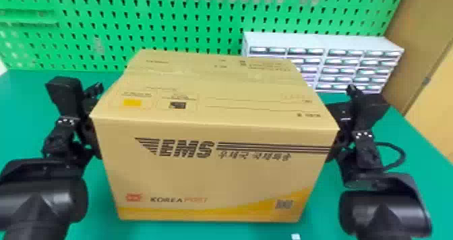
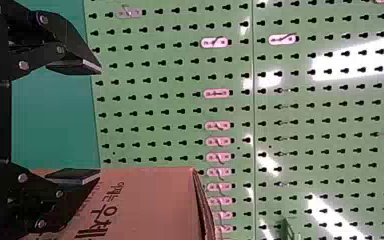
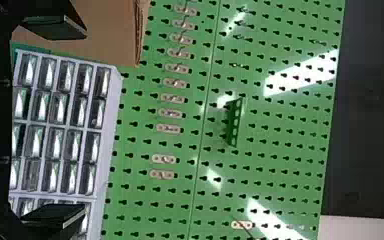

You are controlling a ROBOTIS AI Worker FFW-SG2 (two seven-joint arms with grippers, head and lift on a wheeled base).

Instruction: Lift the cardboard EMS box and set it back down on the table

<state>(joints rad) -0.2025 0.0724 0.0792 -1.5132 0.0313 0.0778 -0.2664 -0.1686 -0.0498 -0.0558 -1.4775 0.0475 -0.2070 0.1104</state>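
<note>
Inspected from near edge outward. At the near edge, a small white scrap (image 1: 295, 236) on the green counter (image 1: 23, 131). Left arm (image 1: 43, 195) in from the lower left, right arm (image 1: 381, 209) from the lower right.

Between both arms, the cardboard EMS box (image 1: 215, 175): upright, top closed, broad printed front facing near, with dark stripes across the upper part and a yellow band along the lower edge. Contact of its underside with the counter: impossible to tell.

Close against the box's left side, left pincer (image 1: 90, 99). Fingers spread wide, with the inner one alongside the cardboard and the outer one apart from it; nothing between them. Close against the box's right side, right pincer (image 1: 343, 108). In the right wrist view, fingers likewise spread wide, inner one alongside the box. Exact contact on both sides: partly hidden.

Beyond the box, to the right, a white drawer cabinet (image 1: 357, 42) with rows of small drawers. Behind, a green pegboard (image 1: 188, 23) with small holders in a row. Farther right, a tan panel (image 1: 418, 30).
</note>
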